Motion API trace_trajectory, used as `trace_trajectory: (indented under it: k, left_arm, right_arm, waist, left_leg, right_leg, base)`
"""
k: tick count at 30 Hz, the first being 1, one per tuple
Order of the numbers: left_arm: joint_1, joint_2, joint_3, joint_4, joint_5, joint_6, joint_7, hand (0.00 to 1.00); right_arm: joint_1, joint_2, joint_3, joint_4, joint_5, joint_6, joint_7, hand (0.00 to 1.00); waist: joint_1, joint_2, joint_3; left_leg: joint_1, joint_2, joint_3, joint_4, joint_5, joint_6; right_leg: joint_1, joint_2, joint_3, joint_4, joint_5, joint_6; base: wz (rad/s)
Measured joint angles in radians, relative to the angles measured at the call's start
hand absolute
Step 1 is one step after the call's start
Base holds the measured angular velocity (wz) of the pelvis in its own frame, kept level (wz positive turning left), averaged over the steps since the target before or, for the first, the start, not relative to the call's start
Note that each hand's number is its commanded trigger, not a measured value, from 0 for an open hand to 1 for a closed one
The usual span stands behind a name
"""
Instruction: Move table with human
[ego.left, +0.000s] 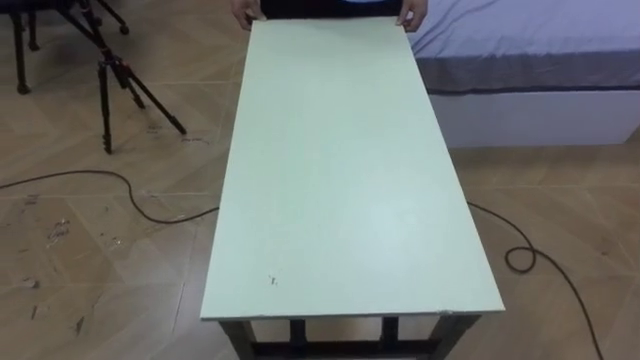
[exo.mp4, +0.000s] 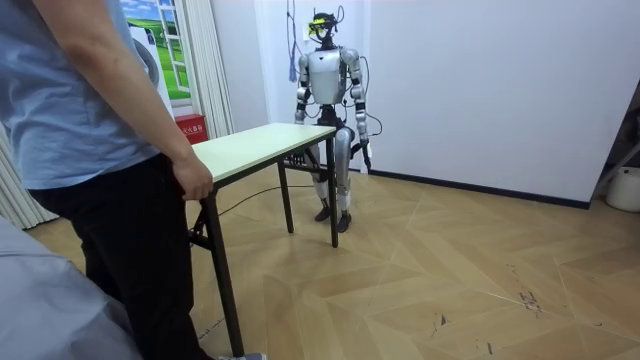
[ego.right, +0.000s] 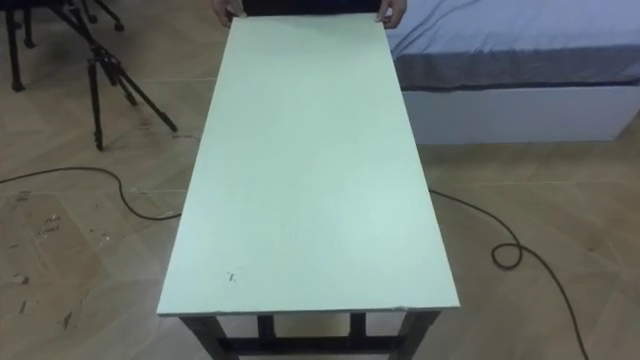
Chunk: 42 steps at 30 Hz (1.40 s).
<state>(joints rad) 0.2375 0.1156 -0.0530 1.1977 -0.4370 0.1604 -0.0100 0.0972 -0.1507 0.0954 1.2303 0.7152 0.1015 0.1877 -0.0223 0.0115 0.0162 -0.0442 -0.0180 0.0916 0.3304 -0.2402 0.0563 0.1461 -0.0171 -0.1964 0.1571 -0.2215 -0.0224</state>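
While a person (exo.mp4: 80, 130) grips the table (ego.left: 340, 180) end, robot standing opposite

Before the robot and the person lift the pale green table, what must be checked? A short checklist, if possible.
1. Person's hands hold far edge of pale green rectangular table: ok.
2. Robot's left hand on table: not ok, hangs at its side.
3. Robot's right hand on table: not ok.
4. Black tripod apart from table: ok.
5. Gap between table and blue-sheeted bed: cannot tell.
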Motion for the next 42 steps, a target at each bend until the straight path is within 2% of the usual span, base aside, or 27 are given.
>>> trace_trajectory:
  k: [1, 5, 8, 11, 12, 13, 14, 15, 16, 17, 18, 19, 20, 21, 22, 23, 25, 26, 28, 30, 34, 39, 42]
  left_arm:
    - [0.008, 0.002, -0.007, -0.001, -0.057, 0.000, -0.007, 0.00]
    - [0.015, 0.024, -0.071, -0.015, -0.144, 0.000, -0.028, 0.00]
    - [0.069, 0.044, -0.134, -0.098, -0.238, 0.001, -0.042, 0.00]
    - [0.160, 0.075, -0.204, -0.260, -0.341, 0.015, -0.044, 0.00]
    - [0.194, 0.095, -0.234, -0.332, -0.376, 0.027, -0.044, 0.00]
    - [0.233, 0.113, -0.247, -0.404, -0.416, 0.043, -0.040, 0.00]
    - [0.258, 0.126, -0.247, -0.446, -0.441, 0.044, -0.034, 0.00]
    - [0.300, 0.165, -0.249, -0.539, -0.496, 0.046, -0.026, 0.00]
    - [0.320, 0.197, -0.247, -0.622, -0.599, 0.035, -0.020, 0.00]
    - [0.323, 0.214, -0.262, -0.653, -0.624, 0.027, 0.006, 0.00]
    - [0.332, 0.223, -0.268, -0.686, -0.728, 0.001, 0.010, 0.00]
    - [0.335, 0.224, -0.278, -0.759, -0.830, -0.044, 0.006, 0.00]
    - [0.341, 0.226, -0.297, -0.799, -0.857, -0.080, 0.014, 0.00]
    - [0.351, 0.240, -0.318, -0.829, -0.913, -0.126, 0.011, 0.00]
    - [0.377, 0.260, -0.344, -0.860, -0.955, -0.158, 0.007, 0.00]
    - [0.387, 0.263, -0.349, -0.869, -0.972, -0.170, 0.007, 0.00]
    - [0.407, 0.274, -0.377, -0.894, -1.019, -0.224, 0.007, 0.00]
    - [0.409, 0.282, -0.387, -0.901, -1.025, -0.235, 0.007, 0.00]
    - [0.417, 0.316, -0.426, -0.928, -1.055, -0.271, 0.007, 0.00]
    - [0.419, 0.340, -0.450, -0.944, -1.070, -0.293, 0.007, 0.00]
    - [0.412, 0.382, -0.507, -0.965, -1.105, -0.327, 0.007, 0.00]
    - [0.377, 0.421, -0.566, -0.965, -1.112, -0.336, 0.007, 0.00]
    - [0.360, 0.447, -0.599, -0.970, -1.145, -0.339, 0.007, 0.00]
  right_arm:
    - [0.002, -0.001, 0.000, -0.030, 0.000, 0.000, 0.021, 0.00]
    - [0.031, -0.004, 0.007, -0.135, 0.013, -0.001, 0.076, 0.00]
    - [0.093, -0.030, 0.060, -0.258, 0.046, -0.017, 0.099, 0.00]
    - [0.178, -0.060, 0.092, -0.409, 0.125, -0.026, 0.106, 0.00]
    - [0.213, -0.075, 0.110, -0.478, 0.156, -0.031, 0.107, 0.00]
    - [0.243, -0.086, 0.128, -0.544, 0.163, -0.035, 0.109, 0.00]
    - [0.259, -0.091, 0.134, -0.578, 0.166, -0.036, 0.110, 0.00]
    - [0.289, -0.104, 0.148, -0.640, 0.194, -0.037, 0.112, 0.00]
    - [0.309, -0.127, 0.170, -0.693, 0.236, -0.038, 0.116, 0.00]
    - [0.319, -0.137, 0.185, -0.711, 0.262, -0.038, 0.124, 0.00]
    - [0.319, -0.149, 0.210, -0.745, 0.305, -0.041, 0.137, 0.00]
    - [0.330, -0.160, 0.229, -0.787, 0.346, -0.050, 0.151, 0.00]
    - [0.341, -0.165, 0.245, -0.809, 0.367, -0.054, 0.162, 0.00]
    - [0.347, -0.172, 0.287, -0.851, 0.407, -0.058, 0.184, 0.00]
    - [0.349, -0.170, 0.325, -0.889, 0.427, -0.062, 0.210, 0.00]
    - [0.352, -0.169, 0.344, -0.909, 0.428, -0.065, 0.220, 0.00]
    - [0.370, -0.174, 0.407, -0.983, 0.428, -0.066, 0.254, 0.00]
    - [0.373, -0.175, 0.419, -0.998, 0.427, -0.066, 0.258, 0.00]
    - [0.372, -0.191, 0.455, -1.045, 0.427, -0.068, 0.290, 0.00]
    - [0.369, -0.208, 0.474, -1.058, 0.427, -0.080, 0.312, 0.00]
    - [0.342, -0.255, 0.517, -1.059, 0.440, -0.108, 0.318, 0.00]
    - [0.318, -0.288, 0.562, -1.059, 0.460, -0.133, 0.317, 0.00]
    - [0.314, -0.289, 0.572, -1.060, 0.463, -0.138, 0.316, 0.00]
  waist:
    - [0.000, 0.001, 0.0000]
    - [0.001, 0.001, -0.0003]
    - [0.003, 0.001, -0.0006]
    - [0.001, 0.000, -0.0002]
    - [-0.001, -0.003, 0.0012]
    - [-0.003, -0.007, 0.0021]
    - [-0.003, -0.009, 0.0024]
    - [-0.002, -0.012, 0.0027]
    - [-0.002, -0.012, 0.0030]
    - [0.002, -0.010, 0.0023]
    - [-0.004, -0.012, 0.0052]
    - [-0.005, -0.006, 0.0028]
    - [-0.003, -0.006, 0.0014]
    - [-0.001, -0.002, -0.0022]
    - [-0.012, 0.000, -0.0042]
    - [-0.020, 0.001, -0.0043]
    - [-0.024, 0.003, -0.0055]
    - [-0.024, 0.006, -0.0072]
    - [-0.026, 0.005, -0.0067]
    - [-0.027, 0.010, -0.0032]
    - [-0.027, 0.017, -0.0037]
    - [-0.030, 0.035, -0.0033]
    - [-0.033, 0.038, -0.0002]
  left_leg:
    - [-0.005, 0.000, -0.001, 0.001, 0.000, 0.000]
    - [-0.021, -0.001, -0.013, 0.009, 0.000, 0.000]
    - [-0.028, 0.000, -0.014, 0.012, 0.000, 0.000]
    - [-0.029, 0.001, -0.014, 0.014, 0.000, 0.000]
    - [-0.029, 0.001, -0.014, 0.013, 0.000, 0.000]
    - [-0.030, 0.001, -0.014, 0.013, 0.000, 0.000]
    - [-0.031, 0.002, -0.014, 0.013, 0.000, 0.000]
    - [-0.033, 0.003, -0.016, 0.015, 0.000, -0.001]
    - [-0.036, 0.002, -0.020, 0.016, 0.000, -0.001]
    - [-0.036, 0.002, -0.019, 0.015, 0.000, -0.001]
    - [-0.039, 0.002, -0.018, 0.015, 0.001, -0.002]
    - [-0.042, 0.001, -0.014, 0.016, 0.003, 0.001]
    - [-0.044, 0.000, -0.013, 0.015, 0.005, 0.002]
    - [-0.041, -0.002, -0.007, 0.014, 0.007, 0.001]
    - [-0.040, -0.002, -0.004, 0.013, 0.007, 0.001]
    - [-0.041, -0.003, -0.004, 0.013, 0.008, 0.001]
    - [-0.049, -0.006, -0.004, 0.014, 0.010, 0.005]
    - [-0.051, -0.007, -0.004, 0.014, 0.011, 0.006]
    - [-0.052, -0.011, -0.007, 0.012, 0.011, 0.006]
    - [-0.055, -0.012, -0.008, 0.011, 0.010, 0.007]
    - [-0.066, -0.012, -0.012, 0.012, 0.011, 0.010]
    - [-0.067, -0.012, -0.012, 0.008, 0.013, 0.012]
    - [-0.067, -0.012, -0.013, 0.007, 0.013, 0.012]
  right_leg:
    - [-0.005, 0.000, -0.002, 0.003, 0.000, 0.000]
    - [-0.012, 0.000, -0.021, 0.003, 0.000, 0.000]
    - [-0.021, -0.001, -0.022, 0.009, 0.000, 0.000]
    - [-0.023, -0.001, -0.022, 0.014, 0.000, 0.000]
    - [-0.023, -0.001, -0.023, 0.014, 0.000, 0.000]
    - [-0.025, -0.001, -0.023, 0.015, 0.000, 0.000]
    - [-0.026, 0.000, -0.023, 0.015, 0.000, 0.001]
    - [-0.027, 0.001, -0.023, 0.016, 0.000, 0.001]
    - [-0.029, 0.000, -0.024, 0.019, 0.000, 0.001]
    - [-0.032, 0.000, -0.022, 0.022, 0.000, 0.001]
    - [-0.036, 0.000, -0.023, 0.030, -0.001, 0.002]
    - [-0.038, -0.003, -0.022, 0.029, -0.002, 0.002]
    - [-0.042, -0.004, -0.018, 0.031, -0.003, 0.002]
    - [-0.044, -0.004, -0.007, 0.030, -0.005, 0.001]
    - [-0.045, -0.005, -0.004, 0.031, -0.006, 0.002]
    - [-0.047, -0.006, -0.004, 0.031, -0.006, 0.002]
    - [-0.059, -0.007, -0.001, 0.034, -0.006, 0.003]
    - [-0.060, -0.007, -0.001, 0.035, -0.006, 0.004]
    - [-0.062, -0.005, -0.001, 0.041, -0.007, 0.006]
    - [-0.064, -0.007, -0.002, 0.045, -0.007, 0.008]
    - [-0.068, -0.006, -0.002, 0.049, -0.005, 0.011]
    - [-0.079, -0.007, 0.000, 0.064, -0.005, 0.011]
    - [-0.080, -0.007, 0.001, 0.064, -0.005, 0.011]
  base:
    - [0.06]
    - [0.12]
    - [0.00]
    - [0.00]
    - [0.00]
    - [0.00]
    - [0.00]
    - [0.09]
    - [0.06]
    - [0.00]
    - [-0.08]
    - [-0.06]
    - [-0.16]
    - [-0.23]
    - [-0.21]
    - [0.00]
    - [0.07]
    - [0.06]
    - [0.02]
    - [0.00]
    - [0.02]
    - [0.00]
    - [0.00]
